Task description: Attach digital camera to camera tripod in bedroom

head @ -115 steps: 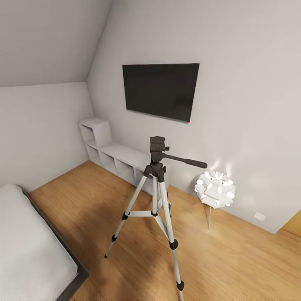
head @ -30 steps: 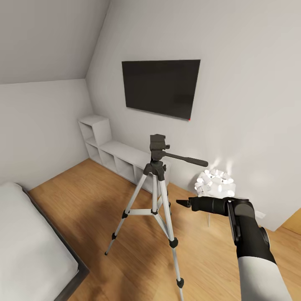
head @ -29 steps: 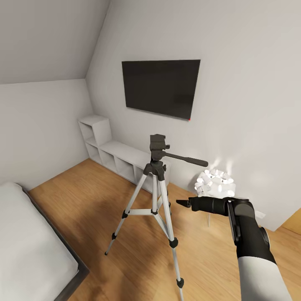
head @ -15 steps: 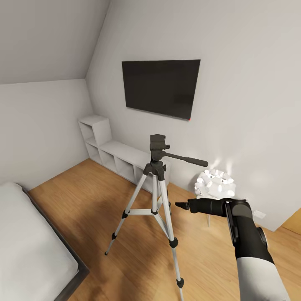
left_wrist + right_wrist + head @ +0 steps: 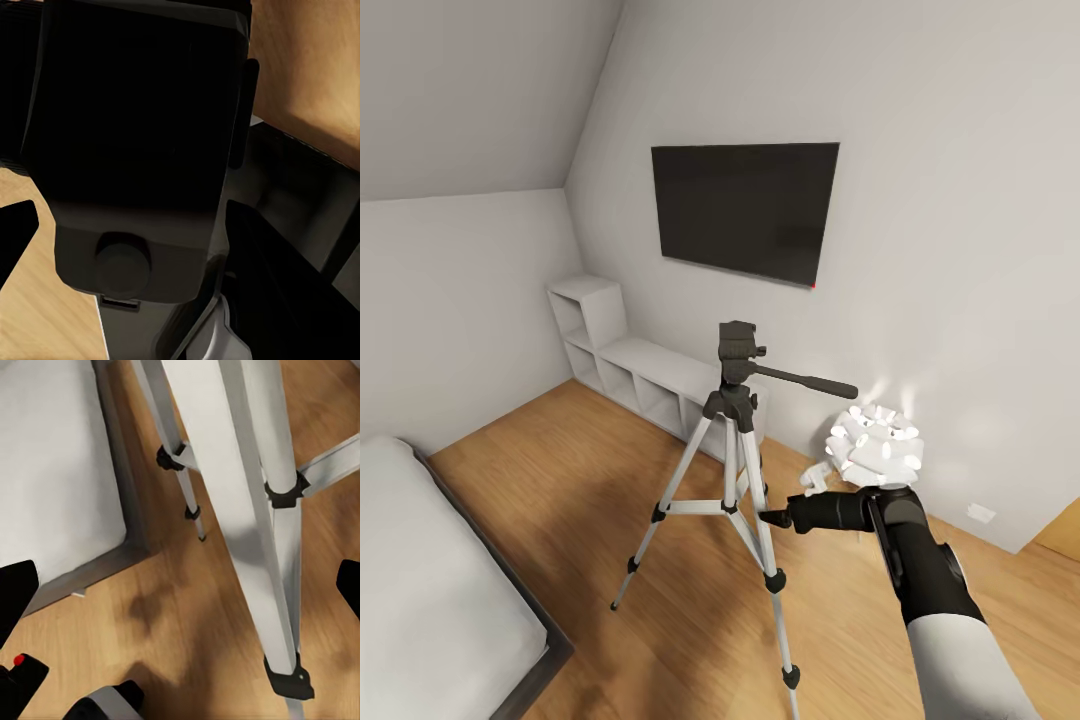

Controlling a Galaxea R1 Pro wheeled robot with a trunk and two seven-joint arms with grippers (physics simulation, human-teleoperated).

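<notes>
Closest to the robot, the left wrist view shows a black boxy body with a round knob, very near the lens. This is most likely the camera (image 5: 135, 135), carried low by the left arm. The picture is too dark to tell whether the left gripper's fingers are pressed on it. A black corner with a small red dot (image 5: 19, 660) at the edge of the right wrist view seems to be the same camera.

Further out, the right gripper (image 5: 774, 518) is stretched forward with its fingers wide apart and holds nothing. It is just beside one silver leg (image 5: 255, 510) of the tripod (image 5: 732, 440), about at the height of the cross braces. The tripod stands upright on the wood floor (image 5: 580, 480), between the bed (image 5: 430, 590) and the white ball lamp (image 5: 875, 450). Its black head (image 5: 738, 352) is bare, and the long handle (image 5: 805, 382) points towards the lamp.

The camera looks small, stiff and light, but smooth, so it is best gripped across its flat sides, away from the knob. The tripod looks light and top-heavy on thin legs, so a push may tip it. A steadying hold is safer on the upper leg or just under the head. Beyond it are the white shelf (image 5: 625, 365) and the dark wall screen (image 5: 745, 210).
</notes>
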